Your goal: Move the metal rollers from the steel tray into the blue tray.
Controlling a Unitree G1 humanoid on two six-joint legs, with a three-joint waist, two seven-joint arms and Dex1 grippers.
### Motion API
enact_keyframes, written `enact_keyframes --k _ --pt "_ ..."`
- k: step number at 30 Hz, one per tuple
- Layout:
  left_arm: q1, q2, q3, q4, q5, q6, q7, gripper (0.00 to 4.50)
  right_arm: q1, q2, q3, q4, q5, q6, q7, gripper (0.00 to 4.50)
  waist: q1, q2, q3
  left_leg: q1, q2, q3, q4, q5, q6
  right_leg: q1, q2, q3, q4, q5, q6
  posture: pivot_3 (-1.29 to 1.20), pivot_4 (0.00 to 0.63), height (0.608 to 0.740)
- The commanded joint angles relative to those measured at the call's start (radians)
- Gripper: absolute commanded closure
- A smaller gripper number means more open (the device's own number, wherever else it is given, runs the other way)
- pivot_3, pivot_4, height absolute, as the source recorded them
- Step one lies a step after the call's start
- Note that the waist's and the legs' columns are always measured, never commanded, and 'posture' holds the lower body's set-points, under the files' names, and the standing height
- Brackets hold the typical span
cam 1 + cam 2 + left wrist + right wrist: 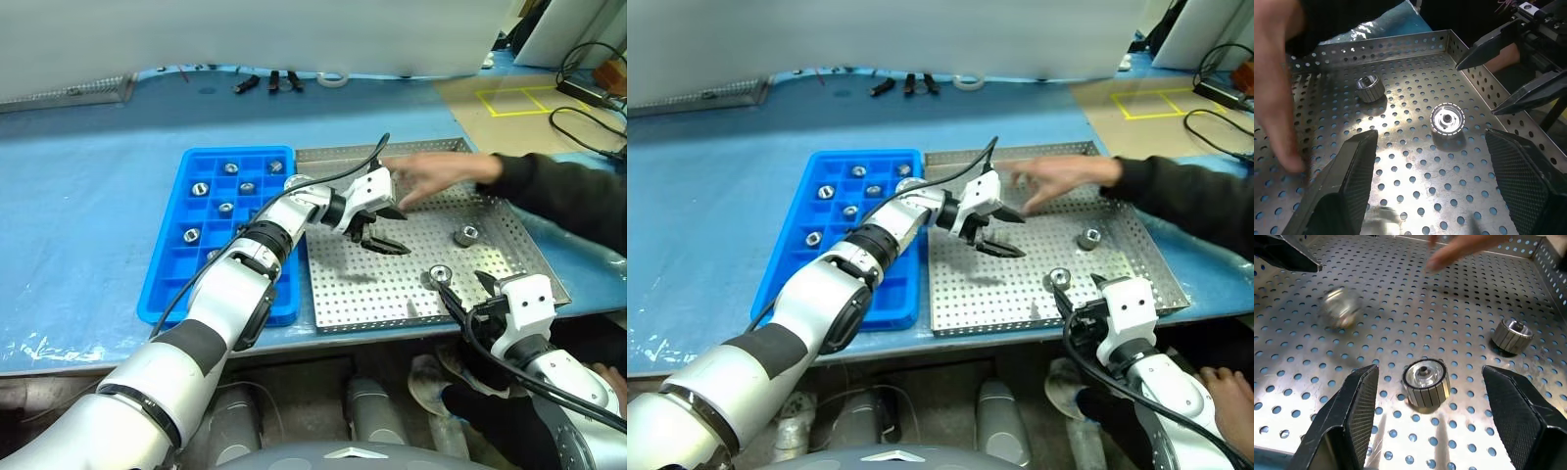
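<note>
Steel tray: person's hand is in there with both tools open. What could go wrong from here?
1. The person's hand reaches over the steel tray close to the open left tool; a move could strike it.
2. A blurred roller seems to be rolling, so a grasp aimed at it may miss.
3. Both tools face the near roller; the right tool could collide with the left.
</note>
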Motion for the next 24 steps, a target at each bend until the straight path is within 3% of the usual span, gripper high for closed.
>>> enact_keyframes --k 1,10,15,21,24 --pt "0.005 0.014 0.014 -0.043 -0.014 -0.004 -0.01 0.82 -0.031 -0.012 -0.007 -0.002 0.0 -0.019 0.01 0.91 0.001 0.0 0.0 0.0 0.0 0.0 0.0 0.0 0.0 0.001 0.0 -0.001 -0.001 0.0 0.0 -0.58 0.15 0.74" --pt "0.015 0.038 0.016 -0.056 -0.016 0.002 0.011 0.82 -0.074 -0.026 0.02 0.014 -0.003 -0.009 0.038 0.91 0.01 0.0 0.0 0.002 0.0 0.0 0.001 -0.001 0.006 0.007 -0.002 -0.002 -0.005 0.0 0.0 -0.55 0.15 0.74" --pt "0.043 0.093 0.042 -0.139 -0.074 0.052 -0.104 0.82 -0.114 -0.046 0.089 -0.027 0.024 0.02 0.086 0.91 0.006 0.0 0.0 0.004 0.0 0.0 0.002 -0.003 0.004 0.009 -0.002 -0.002 -0.005 0.0 -0.001 -0.55 0.15 0.74" --pt "0.155 0.209 0.044 -0.357 -0.129 0.163 -0.192 0.82 -0.233 -0.089 0.158 0.006 0.041 0.047 0.153 0.91 0.007 0.001 0.0 0.005 0.001 0.001 0.002 -0.002 0.004 0.009 -0.001 -0.002 -0.004 0.001 -0.002 -0.49 0.15 0.74" --pt "0.282 0.277 0.035 -0.566 -0.157 0.256 -0.187 0.82 -0.302 -0.117 0.214 0.054 0.043 0.052 0.212 0.91 0.025 0.001 0.0 0.004 0.001 0.0 0.002 -0.001 0.007 0.01 -0.001 -0.002 -0.004 0.001 -0.002 -0.44 0.15 0.74"
